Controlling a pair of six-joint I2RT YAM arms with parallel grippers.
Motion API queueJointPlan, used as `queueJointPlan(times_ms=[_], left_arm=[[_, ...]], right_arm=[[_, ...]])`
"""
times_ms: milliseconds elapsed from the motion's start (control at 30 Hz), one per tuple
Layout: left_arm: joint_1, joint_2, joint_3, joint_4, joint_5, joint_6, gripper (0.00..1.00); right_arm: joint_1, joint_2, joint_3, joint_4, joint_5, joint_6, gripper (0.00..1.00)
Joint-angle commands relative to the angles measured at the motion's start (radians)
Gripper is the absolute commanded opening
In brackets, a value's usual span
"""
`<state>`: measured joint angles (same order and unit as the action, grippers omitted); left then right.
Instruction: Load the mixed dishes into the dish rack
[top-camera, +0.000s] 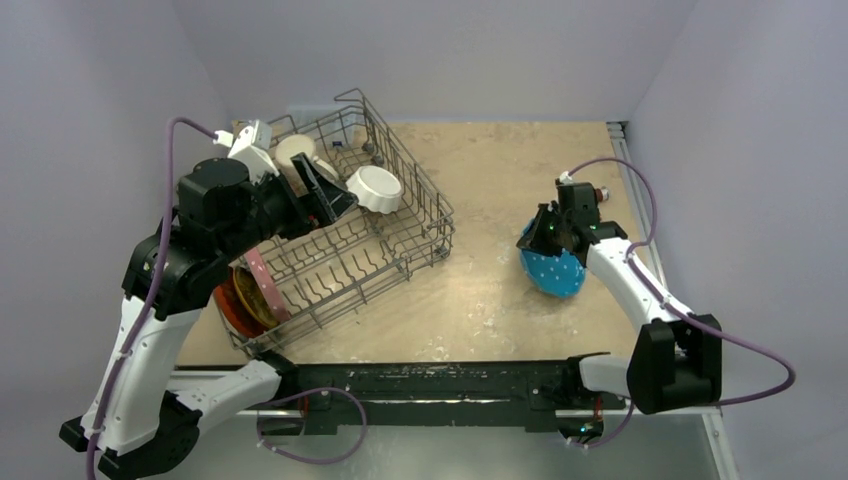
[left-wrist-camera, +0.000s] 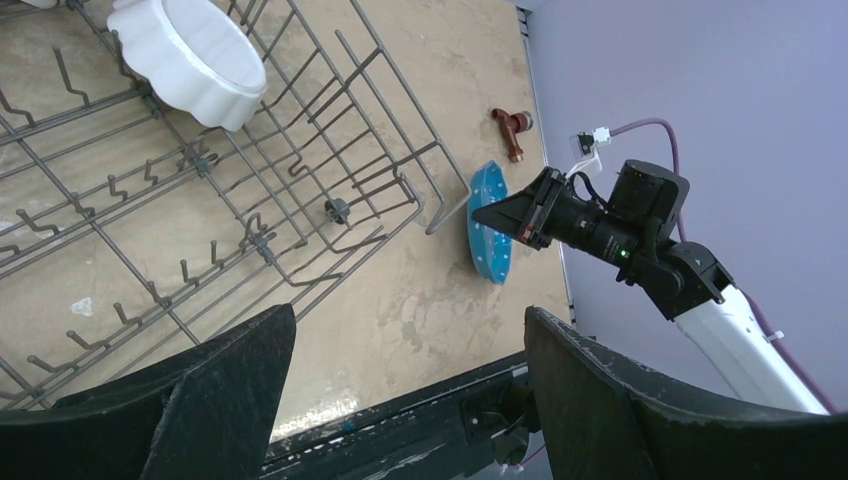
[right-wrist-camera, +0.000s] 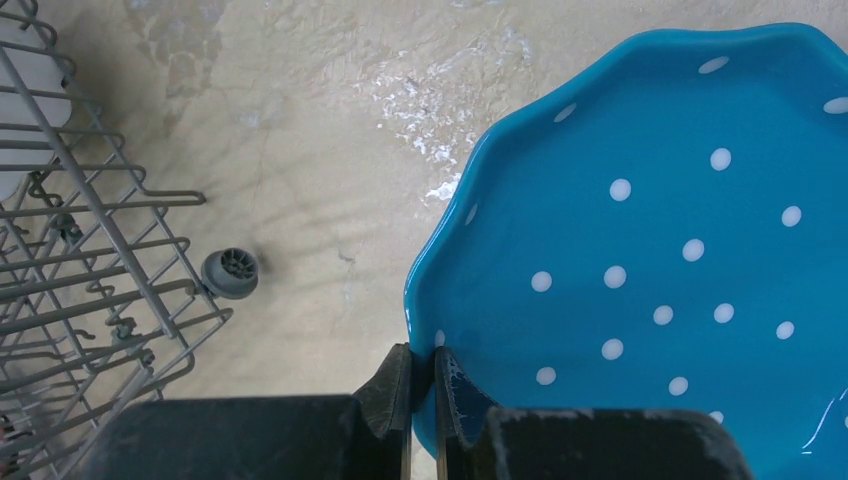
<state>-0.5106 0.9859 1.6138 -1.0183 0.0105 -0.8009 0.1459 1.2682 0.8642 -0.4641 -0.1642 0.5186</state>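
Note:
The grey wire dish rack (top-camera: 400, 240) lies left of centre. It holds the white fluted bowl (top-camera: 375, 187) and a beige mug (top-camera: 294, 150). The red-orange plate (top-camera: 232, 305) and the pink plate (top-camera: 262, 283) stand on edge at its near left end. My left gripper (top-camera: 328, 200) is open and empty above the rack, next to the bowl (left-wrist-camera: 190, 55). My right gripper (top-camera: 545, 236) is shut on the rim of the blue white-dotted plate (top-camera: 555, 272) and holds it tilted on edge, right of the rack. The right wrist view shows the fingers (right-wrist-camera: 398, 385) pinching that rim (right-wrist-camera: 650, 250). The other mugs are hidden.
A small red-brown fitting (left-wrist-camera: 510, 130) lies on the table beyond the blue plate (left-wrist-camera: 488, 225). The rack's corner wheel (right-wrist-camera: 230, 272) is left of the plate. A black rail (top-camera: 450, 385) runs along the near edge. Grey walls close in on the left, back and right.

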Motion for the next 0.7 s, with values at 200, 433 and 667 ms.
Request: queueJointPlan(times_ms=[200,433,667], left_arm=[[0.006,0.0,0.003,0.024,0.034,0.0,0.83],[0.006,0.019,0.006,0.031,0.061,-0.002,0.83],[0.006,0.019,0.0,0.026,0.067,-0.006,0.83]], right_arm=[[0.003,-0.1,0.115,0.041,-0.11,-0.021,0.0],[0.001,-0.154,0.169,0.034,-0.07,0.097,0.0],[0.001,-0.174,0.171,0.01,0.014,0.083,0.0]])
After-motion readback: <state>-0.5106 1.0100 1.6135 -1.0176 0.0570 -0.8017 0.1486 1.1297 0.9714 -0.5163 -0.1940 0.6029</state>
